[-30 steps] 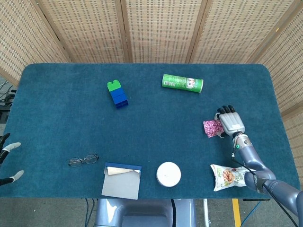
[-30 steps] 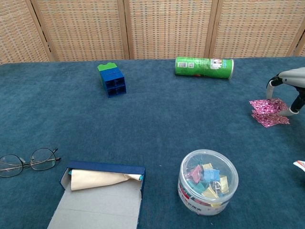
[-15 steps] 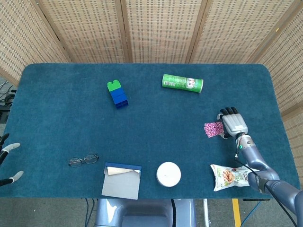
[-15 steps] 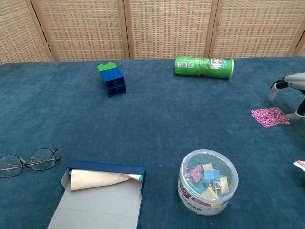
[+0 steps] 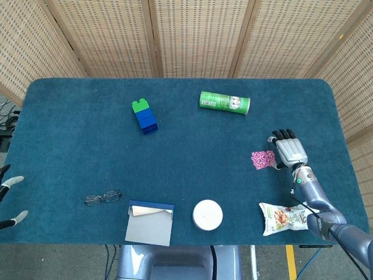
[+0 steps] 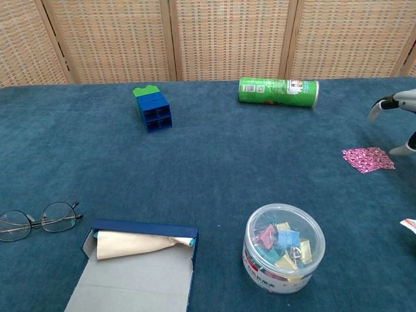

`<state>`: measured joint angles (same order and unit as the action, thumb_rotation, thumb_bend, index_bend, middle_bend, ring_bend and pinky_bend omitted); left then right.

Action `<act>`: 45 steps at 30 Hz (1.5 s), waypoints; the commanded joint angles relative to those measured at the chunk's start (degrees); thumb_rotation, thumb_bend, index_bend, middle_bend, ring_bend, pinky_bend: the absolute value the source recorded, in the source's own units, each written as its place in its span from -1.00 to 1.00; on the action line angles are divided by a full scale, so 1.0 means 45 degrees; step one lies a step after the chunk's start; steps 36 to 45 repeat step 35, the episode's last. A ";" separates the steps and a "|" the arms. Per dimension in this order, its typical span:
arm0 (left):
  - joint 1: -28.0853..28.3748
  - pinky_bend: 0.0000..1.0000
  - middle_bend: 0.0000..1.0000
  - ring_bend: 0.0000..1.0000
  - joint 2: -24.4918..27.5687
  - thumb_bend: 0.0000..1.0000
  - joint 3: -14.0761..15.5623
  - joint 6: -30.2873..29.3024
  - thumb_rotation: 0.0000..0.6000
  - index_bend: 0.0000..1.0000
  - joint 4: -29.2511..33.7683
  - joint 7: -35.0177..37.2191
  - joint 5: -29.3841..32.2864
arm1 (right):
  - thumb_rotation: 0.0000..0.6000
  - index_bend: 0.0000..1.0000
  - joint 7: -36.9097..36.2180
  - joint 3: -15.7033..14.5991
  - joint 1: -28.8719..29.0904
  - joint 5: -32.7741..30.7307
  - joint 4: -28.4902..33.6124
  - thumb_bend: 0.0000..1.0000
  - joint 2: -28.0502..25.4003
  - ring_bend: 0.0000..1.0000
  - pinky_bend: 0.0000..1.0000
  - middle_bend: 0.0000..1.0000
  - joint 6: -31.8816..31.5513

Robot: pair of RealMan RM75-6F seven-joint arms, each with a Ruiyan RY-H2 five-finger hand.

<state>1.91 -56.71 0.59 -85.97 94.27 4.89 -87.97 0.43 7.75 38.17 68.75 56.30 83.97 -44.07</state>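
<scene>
A small pink patterned packet (image 5: 261, 159) (image 6: 368, 158) lies flat on the blue table cloth at the right. My right hand (image 5: 288, 151) (image 6: 398, 110) hovers just right of it, fingers spread, holding nothing and apart from the packet. Only the fingertips of my left hand (image 5: 11, 200) show at the far left edge of the head view, spread and empty, near the glasses (image 5: 102, 197) (image 6: 36, 218).
A green can (image 5: 225, 102) (image 6: 278, 91) lies on its side at the back. Blue and green blocks (image 5: 144, 115) (image 6: 153, 108) stand back left. An open blue box (image 5: 151, 221) (image 6: 133, 265), a clip tub (image 5: 207, 214) (image 6: 284, 247) and a snack bag (image 5: 284, 217) sit along the front.
My right hand has let go of the pink packet, opened and drawn away to the right. The packet now lies flat on the cloth. The left hand has not moved.
</scene>
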 commanded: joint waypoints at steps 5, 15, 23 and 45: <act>-0.0007 -0.95 -0.93 -1.00 -0.0107 -0.64 -0.0018 -0.0029 1.00 -0.55 -0.0187 0.0096 -0.0006 | 1.00 -0.57 0.0526 0.0385 -0.1209 -0.0278 0.1957 -0.38 -0.0926 -1.00 -1.00 -0.80 -0.2409; -0.0053 -0.95 -0.93 -1.00 -0.0514 -0.64 -0.0078 -0.0340 1.00 -0.55 -0.0812 0.0155 -0.0210 | 1.00 -0.57 0.1278 0.0154 -0.3128 -0.0142 0.4747 -0.38 -0.1974 -1.00 -1.00 -0.80 -0.5474; -0.0066 -0.95 -0.93 -1.00 -0.0615 -0.64 -0.0001 -0.0345 1.00 -0.55 -0.1042 0.0315 -0.0341 | 1.00 -0.57 0.0965 -0.0425 -0.4492 0.0985 0.5666 -0.38 -0.2365 -1.00 -1.00 -0.80 -0.7505; -0.0030 -0.95 -0.93 -1.00 -0.0573 -0.64 0.0161 -0.0326 1.00 -0.55 -0.0945 0.0447 -0.0662 | 1.00 -0.57 0.0907 -0.0820 -0.5681 0.2210 0.6487 -0.47 -0.2747 -1.00 -1.00 -0.80 -0.9100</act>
